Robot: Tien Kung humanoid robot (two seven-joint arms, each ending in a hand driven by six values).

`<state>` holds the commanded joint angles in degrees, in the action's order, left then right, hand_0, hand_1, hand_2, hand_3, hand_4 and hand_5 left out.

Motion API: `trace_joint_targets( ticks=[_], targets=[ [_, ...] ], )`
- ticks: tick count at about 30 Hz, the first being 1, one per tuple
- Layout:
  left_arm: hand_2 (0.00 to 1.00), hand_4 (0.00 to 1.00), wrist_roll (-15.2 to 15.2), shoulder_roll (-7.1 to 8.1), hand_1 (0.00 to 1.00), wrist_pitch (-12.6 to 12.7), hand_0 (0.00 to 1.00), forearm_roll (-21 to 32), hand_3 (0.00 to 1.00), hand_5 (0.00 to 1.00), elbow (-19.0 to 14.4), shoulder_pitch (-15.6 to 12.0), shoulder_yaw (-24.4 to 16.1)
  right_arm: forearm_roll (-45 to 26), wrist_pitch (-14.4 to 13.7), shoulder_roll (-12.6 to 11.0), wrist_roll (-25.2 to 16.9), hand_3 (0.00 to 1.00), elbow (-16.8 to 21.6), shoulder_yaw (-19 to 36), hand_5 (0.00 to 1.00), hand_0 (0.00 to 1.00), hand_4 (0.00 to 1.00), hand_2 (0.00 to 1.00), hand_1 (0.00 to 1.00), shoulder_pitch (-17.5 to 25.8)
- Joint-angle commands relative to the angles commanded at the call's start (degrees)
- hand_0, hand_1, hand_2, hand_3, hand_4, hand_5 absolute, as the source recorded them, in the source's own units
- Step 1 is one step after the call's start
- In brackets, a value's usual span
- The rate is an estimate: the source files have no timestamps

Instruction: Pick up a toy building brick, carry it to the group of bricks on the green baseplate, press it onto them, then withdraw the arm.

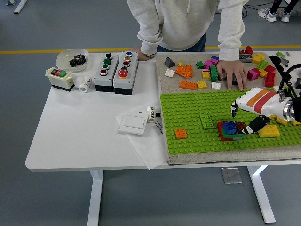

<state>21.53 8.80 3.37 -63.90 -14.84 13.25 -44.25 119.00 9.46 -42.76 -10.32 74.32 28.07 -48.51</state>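
Note:
A small stack of bricks (229, 130), red and green below with a blue brick on top, sits on the green baseplate (188, 106) near its front right. My right hand (241, 121), white with orange stripes, hovers just right of the stack. Its fingers are loosely spread, hold nothing and are apart from the blue brick. A yellow brick (269, 131) lies beneath the hand, and a brown brick (241, 125) adjoins the stack. A green brick (207, 120) and an orange brick (181, 133) stand alone on the plate. My left arm is out of view.
A person stands at the far side, one hand (232, 73) resting among loose bricks (188, 71) on the grey mat, the other on the table's far edge. Button boxes (116, 70), a bowl with a gear (72, 59) and a white switch (133, 124) lie to the left.

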Motion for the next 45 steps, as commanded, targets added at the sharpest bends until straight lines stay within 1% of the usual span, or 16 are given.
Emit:
trace_joint_targets(
  ticks=[6,7,12,16,18,19,20,24,25,28,30,31,36,37,42,45],
  targets=[
    [0.736,0.674,0.0,-0.03,0.751,-0.05,0.779,0.12,0.601,0.59,-0.01,-0.06,0.06,0.51,1.26,-0.71,0.15,0.667,1.21,0.75,0.407,0.473,0.939,0.693,0.581,0.8],
    [0.735,0.674,-0.01,-0.03,0.751,-0.05,0.778,0.15,0.601,0.591,-0.01,-0.07,0.06,0.58,1.39,-0.88,0.18,0.697,1.57,1.2,0.416,0.472,0.952,0.696,0.582,1.02],
    [0.735,0.674,-0.04,-0.02,0.751,-0.12,0.778,0.12,0.601,0.591,0.01,-0.15,0.03,0.74,3.35,-2.13,0.49,0.697,4.71,5.86,0.416,0.472,0.952,0.696,0.582,3.12],
    [0.737,0.675,0.01,0.0,0.751,-0.19,0.778,-0.06,0.601,0.591,0.02,-0.24,-0.02,0.44,4.72,-2.81,1.02,0.704,8.12,11.7,0.41,0.466,0.946,0.698,0.583,6.58],
    [0.737,0.675,0.04,0.01,0.751,-0.23,0.778,-0.27,0.601,0.591,0.03,-0.31,-0.14,-0.61,3.83,-3.14,1.51,0.704,10.64,15.21,0.41,0.466,0.946,0.698,0.583,9.47],
    [0.736,0.675,0.03,0.01,0.751,-0.23,0.777,-0.32,0.601,0.591,0.05,-0.34,-0.15,-2.12,1.92,-3.14,1.86,0.653,12.36,17.44,0.428,0.518,0.901,0.703,0.619,11.69],
    [0.736,0.675,0.02,0.0,0.751,-0.21,0.777,-0.32,0.601,0.591,0.06,-0.37,-0.15,-3.1,0.61,-3.02,1.87,0.653,13.45,19.27,0.428,0.518,0.901,0.703,0.619,13.45],
    [0.736,0.675,-0.01,-0.13,0.751,-0.17,0.777,-0.5,0.601,0.591,0.11,-0.62,-0.31,-7.04,-6.83,-2.19,1.29,0.653,16.99,26.62,0.428,0.518,0.901,0.703,0.619,21.36],
    [0.736,0.675,0.01,-0.18,0.752,-0.19,0.777,-0.68,0.601,0.591,0.12,-0.67,-0.42,-7.51,-8.0,-2.12,1.11,0.603,17.44,27.89,0.376,0.631,0.735,0.699,0.677,22.91],
    [0.736,0.675,0.15,-0.27,0.752,-0.44,0.777,-1.59,0.601,0.591,0.12,-0.93,-0.89,-9.41,-10.58,-2.05,0.24,0.603,18.29,30.08,0.376,0.631,0.735,0.699,0.677,26.18],
    [0.736,0.675,0.23,-0.31,0.752,-0.56,0.777,-1.98,0.601,0.591,0.12,-1.11,-1.11,-10.3,-11.11,-1.87,-0.18,0.603,18.56,30.93,0.376,0.631,0.735,0.699,0.677,27.69],
    [0.736,0.676,0.27,-0.34,0.755,-0.64,0.776,-2.18,0.602,0.591,0.11,-1.21,-1.21,-10.64,-11.18,-1.68,-0.36,0.59,18.62,31.35,0.371,0.68,0.683,0.716,0.695,28.52],
    [0.736,0.676,0.4,-0.45,0.755,-0.94,0.776,-2.88,0.602,0.591,0.08,-1.61,-1.54,-10.72,-10.99,-0.78,-1.0,0.59,17.43,32.0,0.371,0.68,0.683,0.716,0.695,31.54],
    [0.736,0.676,0.41,-0.45,0.761,-0.99,0.775,-3.0,0.601,0.592,0.08,-1.66,-1.58,-10.51,-10.96,-0.64,-0.99,0.602,17.08,31.97,0.368,0.702,0.676,0.725,0.706,31.87],
    [0.736,0.676,0.33,-0.5,0.761,-1.02,0.775,-3.05,0.601,0.592,0.07,-1.76,-1.54,-9.78,-10.71,-0.08,-1.32,0.602,16.2,31.5,0.368,0.702,0.676,0.725,0.706,33.12],
    [0.734,0.676,0.24,-0.5,0.762,-1.0,0.773,-2.92,0.601,0.592,0.07,-1.62,-1.4,-8.91,-10.51,0.06,-1.54,0.602,16.07,30.18,0.368,0.702,0.676,0.722,0.706,32.91]
  ],
)
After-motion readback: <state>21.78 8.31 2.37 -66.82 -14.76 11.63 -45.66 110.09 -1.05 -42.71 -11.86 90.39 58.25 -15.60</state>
